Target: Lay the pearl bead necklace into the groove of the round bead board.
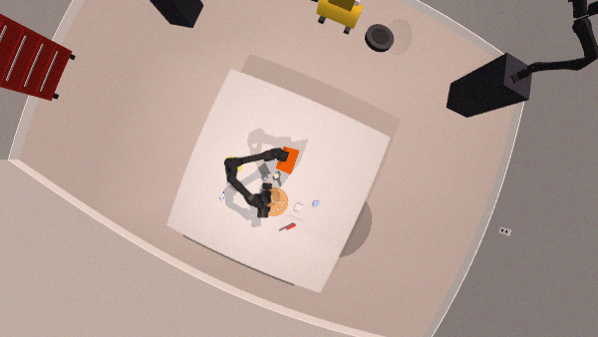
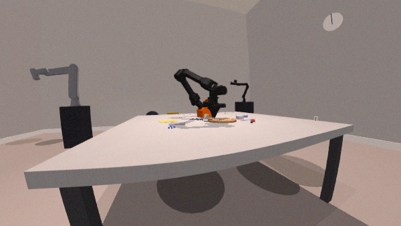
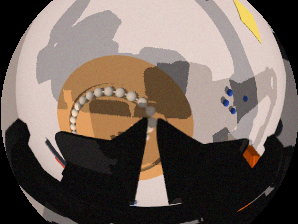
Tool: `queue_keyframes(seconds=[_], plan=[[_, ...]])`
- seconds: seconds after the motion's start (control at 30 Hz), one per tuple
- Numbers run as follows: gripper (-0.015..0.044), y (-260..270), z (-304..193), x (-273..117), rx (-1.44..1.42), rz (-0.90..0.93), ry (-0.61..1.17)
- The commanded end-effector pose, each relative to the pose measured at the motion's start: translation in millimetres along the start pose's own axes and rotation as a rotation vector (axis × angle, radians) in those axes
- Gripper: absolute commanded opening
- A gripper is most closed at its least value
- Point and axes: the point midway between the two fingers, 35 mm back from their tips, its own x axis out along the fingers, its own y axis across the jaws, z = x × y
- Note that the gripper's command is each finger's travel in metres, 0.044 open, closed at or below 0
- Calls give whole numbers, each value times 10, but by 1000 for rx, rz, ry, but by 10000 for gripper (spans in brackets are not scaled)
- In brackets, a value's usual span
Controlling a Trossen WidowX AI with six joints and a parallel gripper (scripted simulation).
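Note:
The round wooden bead board (image 1: pixel 284 197) (image 2: pixel 230 121) (image 3: pixel 120 65) lies flat on the table, partly in shadow. The pearl bead necklace (image 3: pixel 109 91) curves over it in an arc, from the left side across the top to the fingertips. Dark lines of the groove show just outside the upper beads and at the board's lower right, where no beads are seen. My gripper (image 2: pixel 214 116) (image 3: pixel 151 122) is low over the board, shut on the necklace at its right end. The fingers hide part of the lower board, so how the beads sit there cannot be told.
An orange block (image 1: pixel 287 161) (image 3: pixel 251 156) stands by the arm's base. Small blue beads (image 1: pixel 221 195) (image 2: pixel 171 127) (image 3: pixel 226 103) lie apart from the board. A pale block (image 1: pixel 298 206), a blue block (image 1: pixel 316 203) and a red and dark tool (image 1: pixel 290 226) lie beyond the board's other side.

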Motion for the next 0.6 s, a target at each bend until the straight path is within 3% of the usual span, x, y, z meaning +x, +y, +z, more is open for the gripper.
queue_keyframes(seconds=[0.0, 0.57], plan=[[0, -69, 16, 5, -3, -7, -1], [0, -71, 16, 86, -3, -7, -1]])
